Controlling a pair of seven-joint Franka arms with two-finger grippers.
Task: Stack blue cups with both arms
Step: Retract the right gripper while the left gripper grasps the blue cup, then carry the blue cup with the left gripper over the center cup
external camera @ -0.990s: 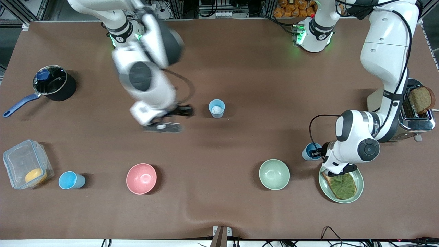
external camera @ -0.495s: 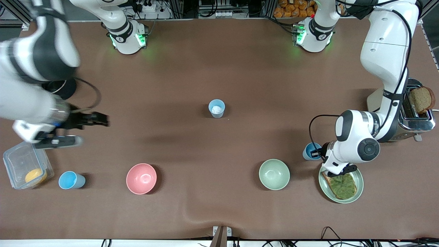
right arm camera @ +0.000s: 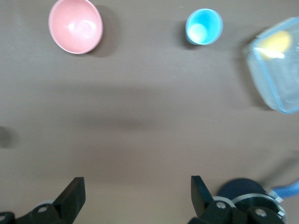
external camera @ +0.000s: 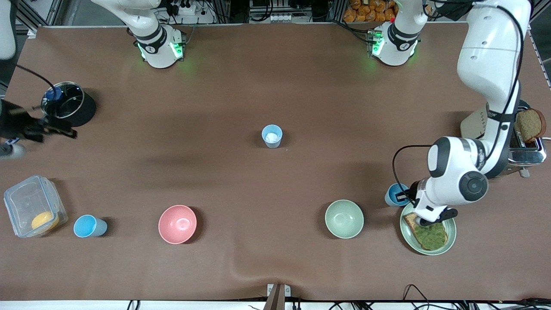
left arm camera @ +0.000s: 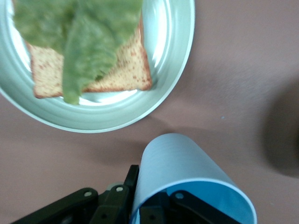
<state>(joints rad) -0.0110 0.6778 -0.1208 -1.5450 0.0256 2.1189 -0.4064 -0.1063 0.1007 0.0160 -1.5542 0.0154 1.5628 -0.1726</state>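
Note:
One blue cup (external camera: 272,136), paler with a whitish patch inside, stands upright mid-table. A second blue cup (external camera: 89,226) stands near the front edge at the right arm's end, beside a clear container; it also shows in the right wrist view (right arm camera: 203,26). My left gripper (external camera: 403,197) is shut on the wall of a third blue cup (external camera: 393,194), one finger inside and one outside, next to a green plate. In the left wrist view this cup (left arm camera: 187,170) is tilted in my left gripper (left arm camera: 140,207). My right gripper (external camera: 64,129) is open and empty over the table beside a black pot, and its jaws stand wide apart in the right wrist view (right arm camera: 138,196).
A pink bowl (external camera: 177,224) and a pale green bowl (external camera: 344,218) stand near the front. The green plate (external camera: 452,240) holds bread and lettuce. A toaster (external camera: 523,140) stands at the left arm's end. The black pot (external camera: 69,104) and the clear container (external camera: 32,206) stand at the right arm's end.
The right arm has swung from the table's middle to the right arm's end, beside the pot. The left gripper and its cup have shifted slightly toward the plate.

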